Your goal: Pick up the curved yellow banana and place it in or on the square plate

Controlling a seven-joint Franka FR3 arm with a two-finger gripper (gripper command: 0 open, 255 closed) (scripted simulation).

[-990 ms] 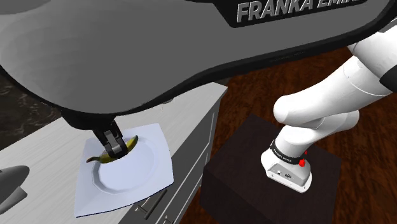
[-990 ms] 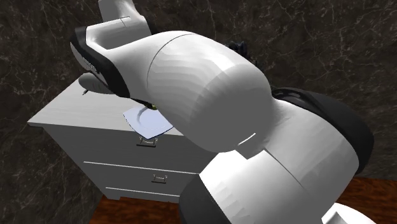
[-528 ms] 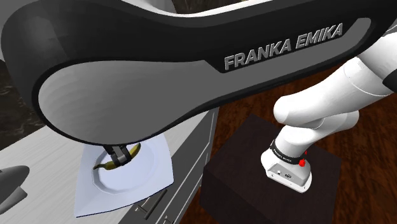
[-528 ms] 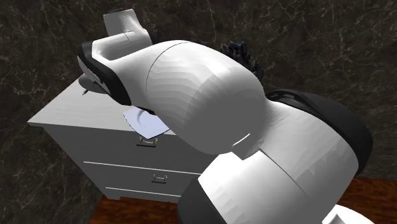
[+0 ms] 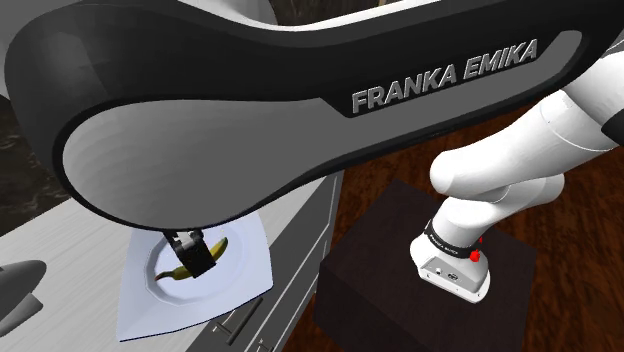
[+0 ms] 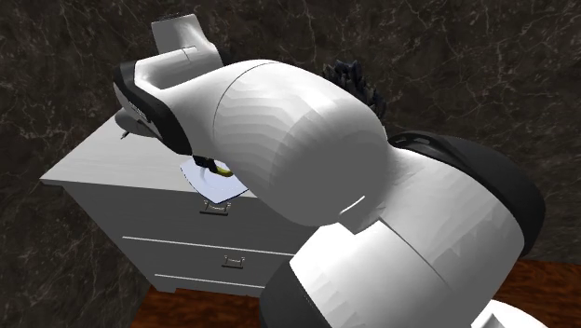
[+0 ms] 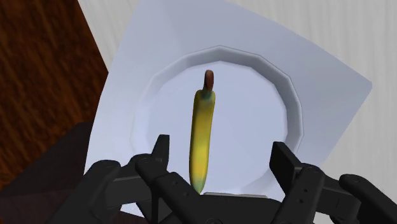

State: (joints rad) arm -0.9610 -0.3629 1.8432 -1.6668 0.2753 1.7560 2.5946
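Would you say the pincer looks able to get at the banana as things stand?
Probably yes: the pincer hangs open just above the banana, which lies alone in the white square plate, with nothing between them.

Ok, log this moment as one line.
gripper: open, over plate | banana: lying in plate's well, between fingers, untouched | plate: on dresser top

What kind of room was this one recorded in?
Probably a room in a house, maybe a kitchen or dining area: a pale cabinet with handled drawers stands against a dark marbled wall on a reddish wood floor, with a banana on a square plate on top.
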